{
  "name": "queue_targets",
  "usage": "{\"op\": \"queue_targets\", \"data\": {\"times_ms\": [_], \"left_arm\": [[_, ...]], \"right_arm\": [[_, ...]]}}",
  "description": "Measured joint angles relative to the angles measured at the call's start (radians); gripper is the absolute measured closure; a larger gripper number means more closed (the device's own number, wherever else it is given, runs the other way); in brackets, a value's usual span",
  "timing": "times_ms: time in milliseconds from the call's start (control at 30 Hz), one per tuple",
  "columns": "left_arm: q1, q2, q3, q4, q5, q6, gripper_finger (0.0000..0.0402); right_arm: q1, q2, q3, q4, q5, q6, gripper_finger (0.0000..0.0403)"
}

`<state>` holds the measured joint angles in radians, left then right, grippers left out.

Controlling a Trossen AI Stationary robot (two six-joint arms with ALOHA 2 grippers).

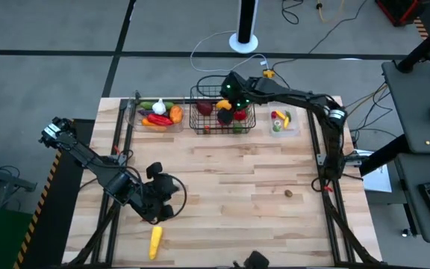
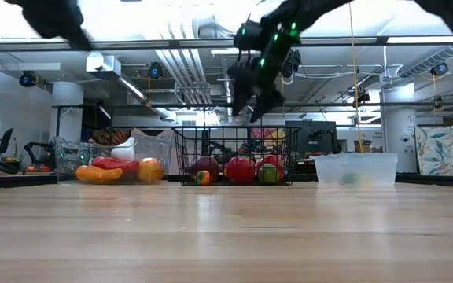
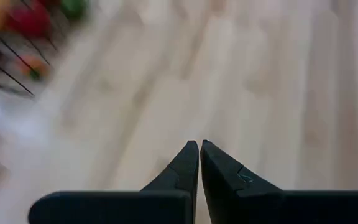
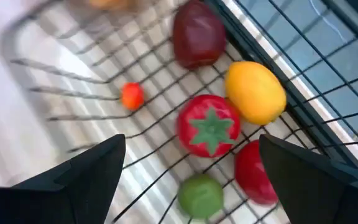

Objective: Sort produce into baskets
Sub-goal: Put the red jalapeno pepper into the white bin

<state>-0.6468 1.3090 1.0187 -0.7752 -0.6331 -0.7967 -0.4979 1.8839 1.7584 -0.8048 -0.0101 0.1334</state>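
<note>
Two pieces of produce lie loose on the table (image 1: 222,187): a yellow corn cob (image 1: 156,242) near the front edge, just beside the left gripper (image 1: 172,200), and a small brown item (image 1: 290,193) toward the right side, too small to identify. Everything else you see is already in a container. The black wire basket (image 2: 234,157) at the far edge holds a dark red fruit (image 4: 197,33), a yellow-orange fruit (image 4: 255,91), a tomato with a green star calyx (image 4: 209,126), a second red piece (image 4: 253,173), a green piece (image 4: 201,195) and a tiny orange ball (image 4: 132,96). The wide clear bin (image 1: 134,118) on its left holds white garlic (image 1: 158,107), a carrot (image 1: 175,116) and other vegetables; the small clear bin (image 1: 295,123) on its right holds a few more.

Your right gripper (image 4: 188,171) hovers directly above the wire basket, jaws spread wide with nothing between them. Your left gripper is closed fingertip to fingertip, empty, high over bare wood.

Judged from this layout, the sort is nearly finished; the corn and the brown item remain.
</note>
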Motion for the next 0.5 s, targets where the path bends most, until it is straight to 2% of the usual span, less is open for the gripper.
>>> {"op": "queue_targets", "data": {"times_ms": [367,500], "left_arm": [[0.0,0.017,0.0,-0.202,0.5,-0.164,0.0399],[-0.003,0.047,0.0,-0.217,0.631,-0.166,0.0399]], "right_arm": [[0.198,-0.19,-0.005,-0.085,0.008,-0.022,0.0044],[0.278,-0.233,-0.007,-0.094,0.01,-0.018,0.0044]]}}
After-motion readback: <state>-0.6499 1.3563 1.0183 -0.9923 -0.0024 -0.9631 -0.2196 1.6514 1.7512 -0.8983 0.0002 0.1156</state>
